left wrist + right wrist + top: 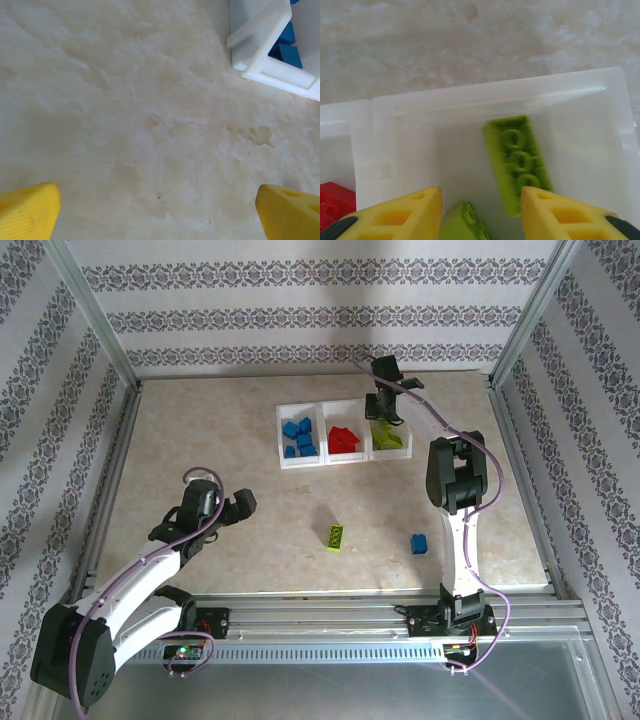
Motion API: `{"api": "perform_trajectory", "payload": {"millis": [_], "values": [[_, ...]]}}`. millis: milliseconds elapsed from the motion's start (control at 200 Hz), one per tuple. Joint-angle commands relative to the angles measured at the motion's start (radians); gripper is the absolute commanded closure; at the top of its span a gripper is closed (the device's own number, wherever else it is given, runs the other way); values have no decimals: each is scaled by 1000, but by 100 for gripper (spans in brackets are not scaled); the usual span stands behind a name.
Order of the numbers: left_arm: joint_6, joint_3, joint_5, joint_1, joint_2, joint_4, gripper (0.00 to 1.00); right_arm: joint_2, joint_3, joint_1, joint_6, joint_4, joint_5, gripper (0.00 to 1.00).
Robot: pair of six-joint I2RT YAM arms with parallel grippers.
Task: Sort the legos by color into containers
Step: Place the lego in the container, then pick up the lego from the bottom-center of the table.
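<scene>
While right gripper (over far-right bin) and left gripper both gape empty, loose lime brick looks light, rigid, slick; pinch across its long sides.

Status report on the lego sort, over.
Left claw open, low over table. Right claw open above green compartment. One green lego, one blue lego loose on table. Nothing blocking either.
</scene>
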Motion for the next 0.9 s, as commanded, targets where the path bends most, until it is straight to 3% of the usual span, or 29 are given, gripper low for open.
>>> {"api": "perform_trajectory", "payload": {"millis": [0, 445, 894], "values": [[-5, 25, -10, 11, -14, -32, 0, -40, 4, -7, -6, -20, 14, 53], [-6, 20, -8, 12, -18, -30, 0, -259, -221, 31, 44, -8, 50, 50], [7, 30, -15, 11, -13, -25, 0, -553, -598, 247, 145, -4, 121, 47]]}}
